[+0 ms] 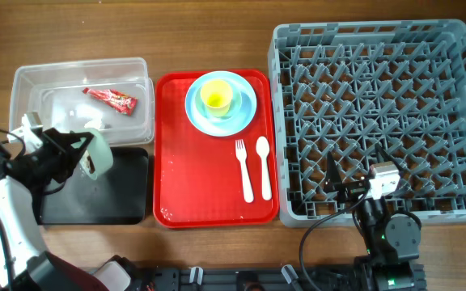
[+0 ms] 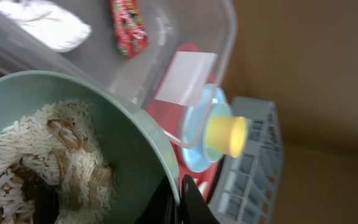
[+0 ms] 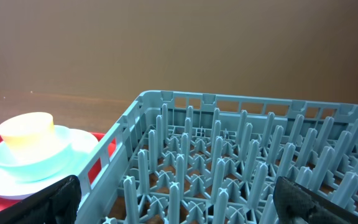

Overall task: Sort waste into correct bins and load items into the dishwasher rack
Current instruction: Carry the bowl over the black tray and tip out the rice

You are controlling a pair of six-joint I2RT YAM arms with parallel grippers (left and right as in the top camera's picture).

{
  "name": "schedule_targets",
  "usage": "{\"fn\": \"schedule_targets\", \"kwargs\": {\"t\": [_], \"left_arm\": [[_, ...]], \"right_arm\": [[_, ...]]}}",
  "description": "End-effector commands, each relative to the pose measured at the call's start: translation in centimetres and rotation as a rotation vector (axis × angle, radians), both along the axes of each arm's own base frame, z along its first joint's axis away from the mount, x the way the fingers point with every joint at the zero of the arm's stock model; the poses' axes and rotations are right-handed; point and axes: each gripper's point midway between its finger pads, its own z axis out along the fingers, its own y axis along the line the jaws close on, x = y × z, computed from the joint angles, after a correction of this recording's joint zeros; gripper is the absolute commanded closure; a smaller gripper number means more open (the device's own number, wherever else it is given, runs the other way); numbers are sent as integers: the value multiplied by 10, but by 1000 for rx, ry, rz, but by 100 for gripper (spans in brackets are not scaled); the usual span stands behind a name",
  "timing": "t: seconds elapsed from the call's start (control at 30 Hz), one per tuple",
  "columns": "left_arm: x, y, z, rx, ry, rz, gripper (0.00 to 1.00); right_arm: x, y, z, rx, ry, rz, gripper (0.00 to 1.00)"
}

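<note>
My left gripper [image 1: 81,153] is shut on the rim of the pale green bowl [image 1: 100,152], held tilted above the black tray [image 1: 124,198] by the clear tub [image 1: 31,85]. In the left wrist view its jaws [image 2: 180,200] pinch that bowl's edge [image 2: 135,140]; rice-like food scraps [image 2: 39,165] lie inside. The red wrapper [image 1: 112,99] and white tissue [image 1: 82,112] lie in the tub. A yellow cup [image 1: 217,96] stands in a pale blue bowl on the blue plate [image 1: 246,115]. My right gripper [image 1: 348,184] hangs open over the grey dishwasher rack [image 1: 455,48], its fingers [image 3: 61,199] wide apart and empty.
A white fork [image 1: 243,170] and spoon [image 1: 264,166] lie side by side on the red serving tray [image 1: 176,145] between the bins and the rack. The rack's upright pegs [image 3: 216,155] fill the right wrist view.
</note>
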Motion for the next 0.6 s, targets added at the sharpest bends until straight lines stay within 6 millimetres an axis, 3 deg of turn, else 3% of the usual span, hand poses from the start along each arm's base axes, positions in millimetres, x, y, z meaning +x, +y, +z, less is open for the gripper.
{"fn": "schedule_targets", "kwargs": {"t": [0.0, 0.07, 0.3, 0.57], "left_arm": [[-3, 1, 20, -96, -156, -32, 96], [-8, 15, 22, -96, -182, 10, 96], [-25, 18, 14, -175, -241, 52, 96], [-55, 47, 8, -250, -412, 212, 96]], "right_arm": [[0, 0, 1, 8, -6, -3, 0], [0, 0, 1, 8, -6, -3, 0], [0, 0, 1, 8, -6, -3, 0], [0, 0, 1, 8, -6, -3, 0]]}}
